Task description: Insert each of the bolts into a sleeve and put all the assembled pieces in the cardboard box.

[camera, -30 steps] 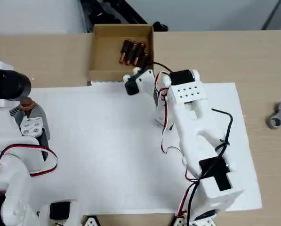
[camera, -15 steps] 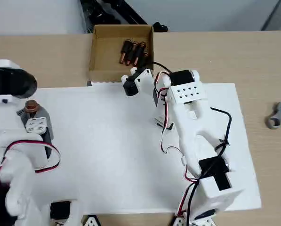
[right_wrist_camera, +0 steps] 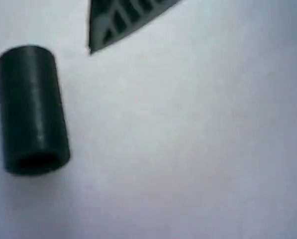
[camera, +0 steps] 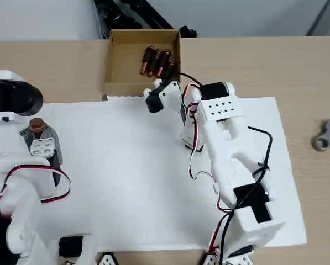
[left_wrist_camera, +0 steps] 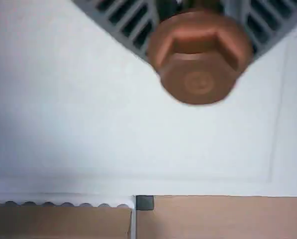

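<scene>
One wooden table [camera: 297,61] carries one white sheet [camera: 126,165], which covers most of it. Two arms stand over the sheet: the right arm [camera: 231,160] runs from 5 o'clock toward the centre, and the left arm [camera: 21,199] sits at 9 o'clock, partly cut off by the picture's edge. One cardboard box [camera: 118,66] lies at 12 o'clock, just past the sheet's far edge. In its 3 o'clock corner lie assembled pieces [camera: 156,61], at least three, packed too close together to count surely. The left gripper [camera: 38,132] is clamped on one bolt [left_wrist_camera: 198,62], whose copper hexagonal head points toward 12 o'clock while its shank is hidden between the grey ribbed fingers [left_wrist_camera: 123,20]. One black sleeve [right_wrist_camera: 34,109] lies on its side on the sheet, apart from the right gripper [camera: 189,141], which is largely covered by its own arm; I cannot tell whether it is apart or together. One small grey part [camera: 325,135] rests on bare wood at 3 o'clock.
</scene>
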